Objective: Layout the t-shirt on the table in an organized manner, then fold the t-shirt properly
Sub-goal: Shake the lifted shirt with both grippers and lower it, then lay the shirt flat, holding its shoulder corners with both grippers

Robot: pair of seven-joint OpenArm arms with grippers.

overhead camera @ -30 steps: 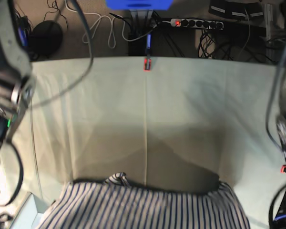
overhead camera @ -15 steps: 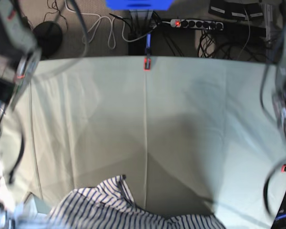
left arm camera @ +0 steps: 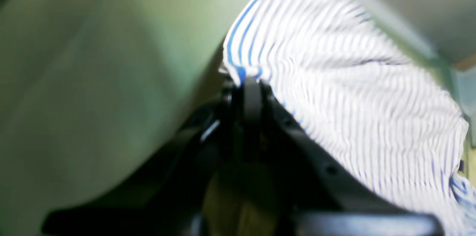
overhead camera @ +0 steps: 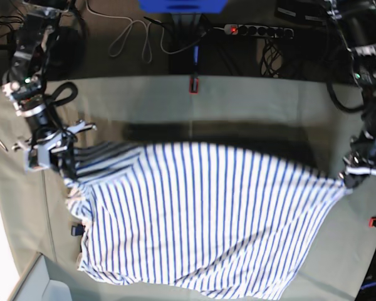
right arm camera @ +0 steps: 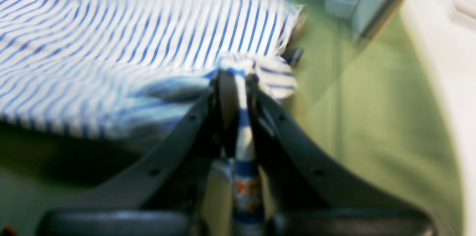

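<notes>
T-shirt (overhead camera: 200, 213) cloth looks light, limp and easily stretched or creased, so it should drape and sag wherever it is unsupported; I judge corners and hem edges the best holds, since a pinch there lets the panel spread flat. It is stretched wide between the two arms, its striped body spread over the middle and near part of the table (overhead camera: 238, 106), with a dark shadow along its far edge suggesting that edge is lifted off the surface. At the base view's left, the right gripper (right arm camera: 236, 76) is clamped together on a bunched fold of one corner, cloth running down between its jaws. At that view's right, the left gripper (left arm camera: 250, 83) is pinched tight on the opposite edge, the fabric fanning away from its tips.
</notes>
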